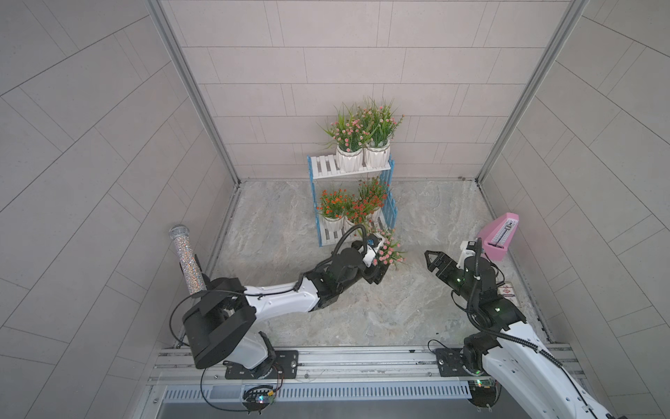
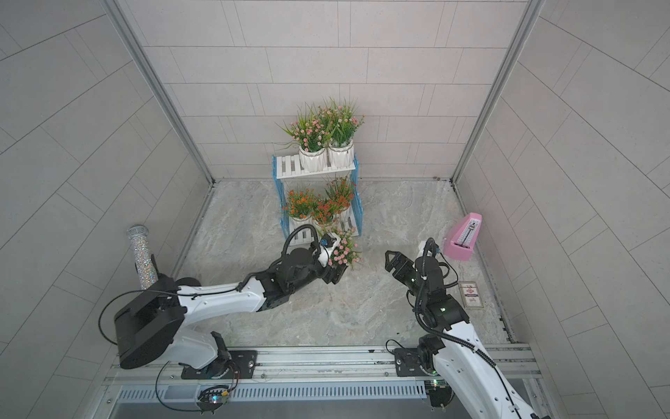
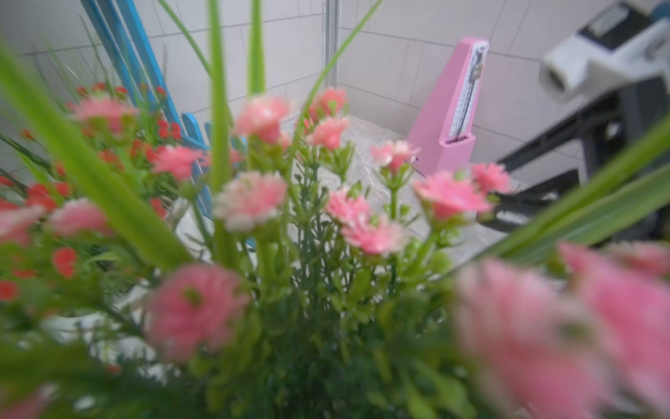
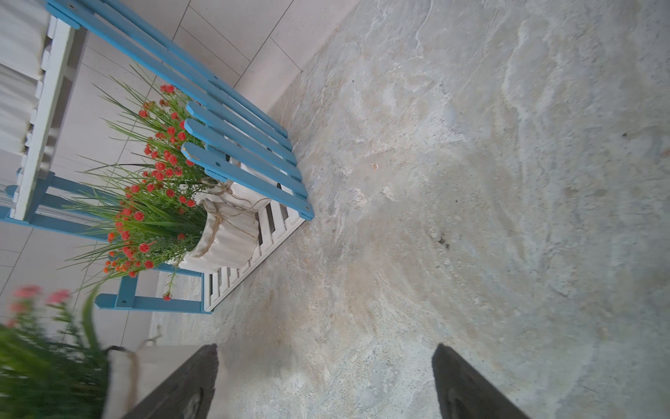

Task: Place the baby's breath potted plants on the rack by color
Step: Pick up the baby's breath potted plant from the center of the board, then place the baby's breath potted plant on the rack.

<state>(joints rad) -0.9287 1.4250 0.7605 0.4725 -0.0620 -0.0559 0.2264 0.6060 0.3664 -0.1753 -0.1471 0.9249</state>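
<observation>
The rack (image 1: 319, 167) stands against the back wall. Two pink baby's breath potted plants (image 1: 348, 134) fill the right part of its upper shelf, and three red-orange ones (image 1: 333, 206) stand on the lower shelf. A third pink plant (image 1: 388, 250) sits just in front of the rack's right side. My left gripper (image 1: 380, 272) is closed round its white pot (image 4: 156, 370); blossoms (image 3: 362, 225) hide the jaws in the left wrist view. To the right of that plant, my right gripper (image 1: 431, 259) hangs open and empty over bare table (image 4: 324, 381).
A pink metronome (image 1: 498, 235) stands by the right wall, behind my right arm. A small printed card (image 2: 471, 294) lies flat near that wall. A glittery microphone (image 1: 185, 261) stands upright at the left wall. The upper shelf's left part is bare slats.
</observation>
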